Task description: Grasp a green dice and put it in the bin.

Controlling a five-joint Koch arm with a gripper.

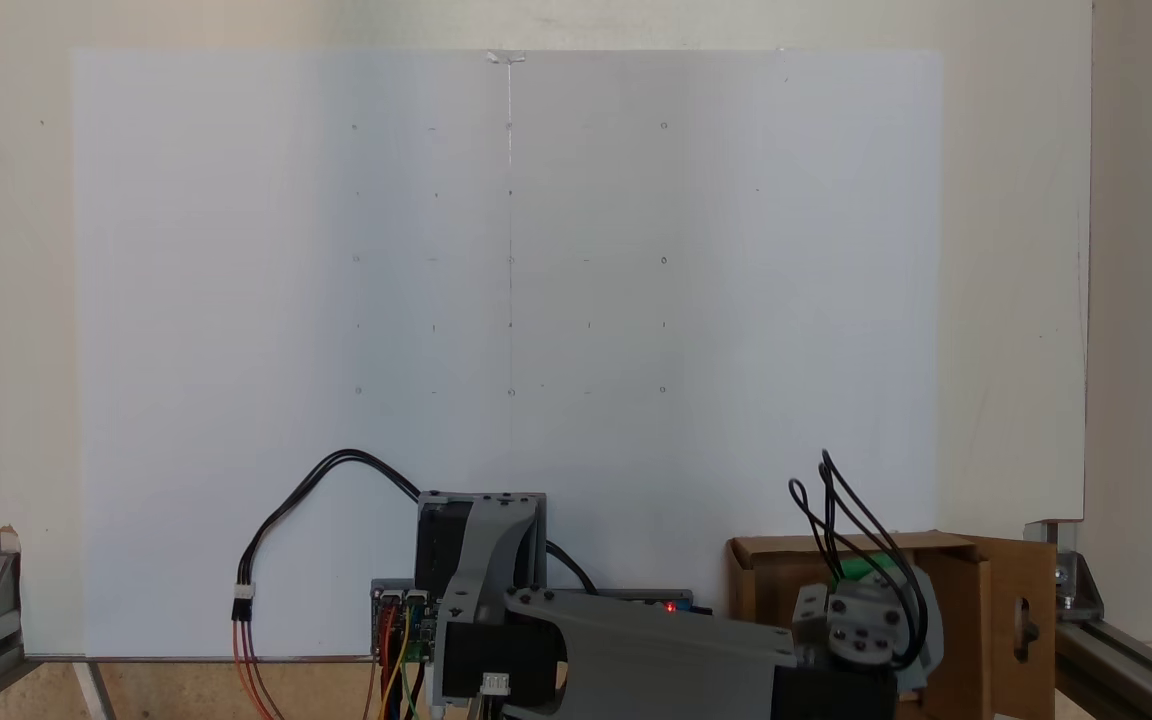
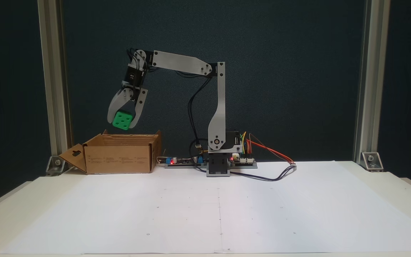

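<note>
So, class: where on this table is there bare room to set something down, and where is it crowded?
Free: the white sheet in front of the arm's base. Crowded: the back edge, with the bin, circuit boards and wires; the pincer holds the green dice above the bin.

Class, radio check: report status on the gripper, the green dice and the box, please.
Gripper shut on green dice, held in the air. Dice above open cardboard box, not yet dropped. Nothing between dice and box.

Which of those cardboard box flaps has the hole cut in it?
The flap folded outward on the bin's left end in this fixed view; it carries the handle hole, while the other visible flaps are plain.
</note>
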